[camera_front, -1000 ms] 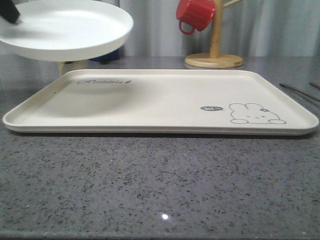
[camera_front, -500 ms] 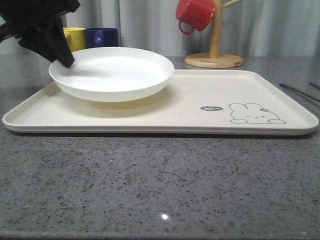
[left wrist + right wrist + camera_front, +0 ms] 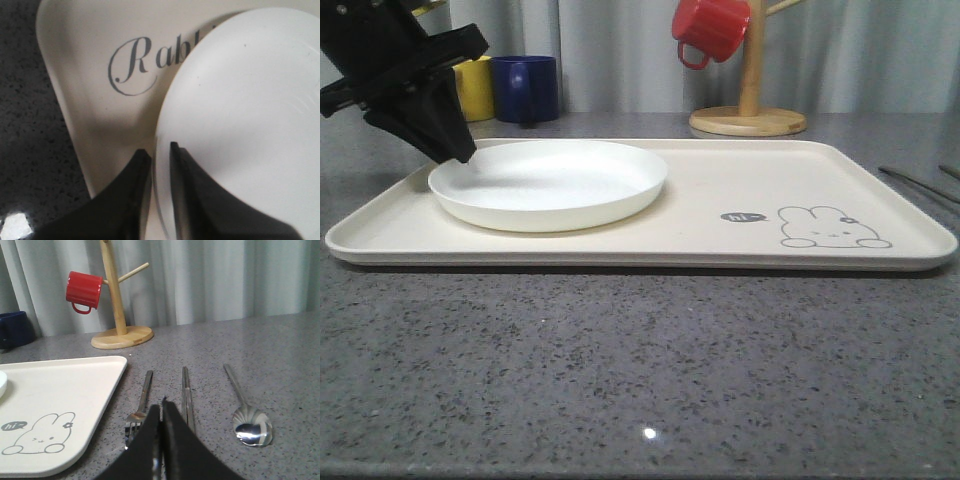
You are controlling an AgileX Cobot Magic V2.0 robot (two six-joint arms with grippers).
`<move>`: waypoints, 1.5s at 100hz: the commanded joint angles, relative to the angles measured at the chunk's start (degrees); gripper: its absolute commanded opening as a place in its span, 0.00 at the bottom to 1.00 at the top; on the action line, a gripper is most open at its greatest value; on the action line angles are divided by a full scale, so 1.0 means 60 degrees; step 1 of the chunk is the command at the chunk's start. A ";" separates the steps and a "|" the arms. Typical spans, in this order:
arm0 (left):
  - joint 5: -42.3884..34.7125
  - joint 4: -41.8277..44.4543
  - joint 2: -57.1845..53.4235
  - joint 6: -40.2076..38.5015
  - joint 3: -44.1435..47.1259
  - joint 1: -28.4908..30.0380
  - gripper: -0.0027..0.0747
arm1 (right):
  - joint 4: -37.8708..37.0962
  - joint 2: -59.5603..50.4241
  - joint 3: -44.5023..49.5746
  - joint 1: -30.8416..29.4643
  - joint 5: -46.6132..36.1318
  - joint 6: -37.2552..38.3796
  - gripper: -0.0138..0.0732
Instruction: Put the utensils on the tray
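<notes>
The cream tray (image 3: 720, 175) with the rabbit drawing lies across the middle of the table. A round white plate (image 3: 550, 182) rests on its left part. My left gripper (image 3: 460, 152) is at the plate's left rim, one finger inside and one outside, opening to let go of the rim (image 3: 159, 149). The utensils lie on the table to the right of the tray (image 3: 60, 385): a fork (image 3: 145, 390), a pair of chopsticks (image 3: 186, 385) and a spoon (image 3: 252, 425). My right gripper (image 3: 161, 405) hovers over the fork and chopsticks, shut and empty.
A wooden mug tree (image 3: 750, 115) with a red mug (image 3: 710, 28) stands behind the tray. A yellow mug (image 3: 472, 88) and a blue mug (image 3: 525, 88) stand at the back left. A curtain closes off the back.
The left gripper has carried the white plate down from the upper left and set it on the tray's left part. The utensils have not moved.
</notes>
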 commanded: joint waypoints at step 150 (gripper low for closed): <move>-0.7926 0.0977 -1.1860 -0.0123 0.8506 -0.0049 0.43 | -0.0003 -0.0223 -0.0172 -0.0038 -0.0726 -0.0086 0.08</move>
